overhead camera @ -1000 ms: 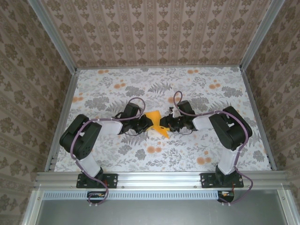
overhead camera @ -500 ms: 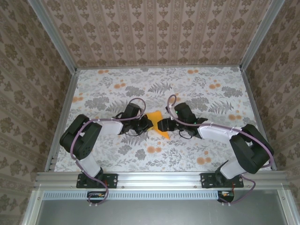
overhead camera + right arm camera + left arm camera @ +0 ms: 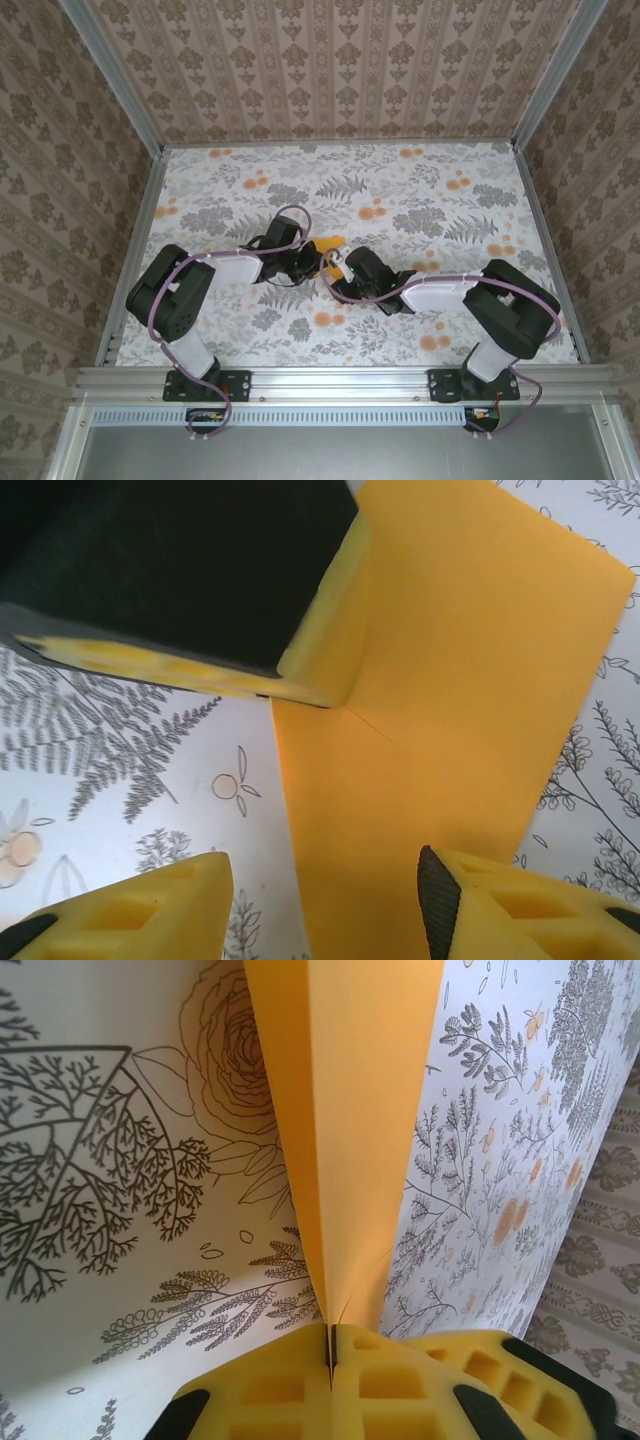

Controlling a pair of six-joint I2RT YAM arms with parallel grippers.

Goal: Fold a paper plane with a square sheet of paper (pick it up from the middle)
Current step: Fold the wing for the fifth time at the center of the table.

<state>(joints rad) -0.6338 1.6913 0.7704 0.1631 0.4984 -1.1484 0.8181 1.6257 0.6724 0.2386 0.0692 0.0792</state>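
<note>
The sheet of paper (image 3: 450, 680) is plain bright orange-yellow with sharp, straight edges and one square corner pointing away from the arms. It sits near the middle of the flower-printed table (image 3: 250, 200), between the two arms. From the left wrist it reads as two long faces meeting at a crisp lengthwise crease, one face slightly darker than the other. From the right wrist it looks almost flat, with a faint short crease line running out from where it is gripped. Whether it rests on the table or is held just above it cannot be told. The left gripper (image 3: 330, 1345) is clamped on the sheet of paper, its yellow padded fingers pressed together on the near end of the crease. The left arm reaches low and inward from its base. The right gripper (image 3: 322, 880) stands apart, one yellow finger over the bare table and the other over the paper's edge, gripping nothing. The right arm folds low across the table, its wrist just beside the left one.
</note>
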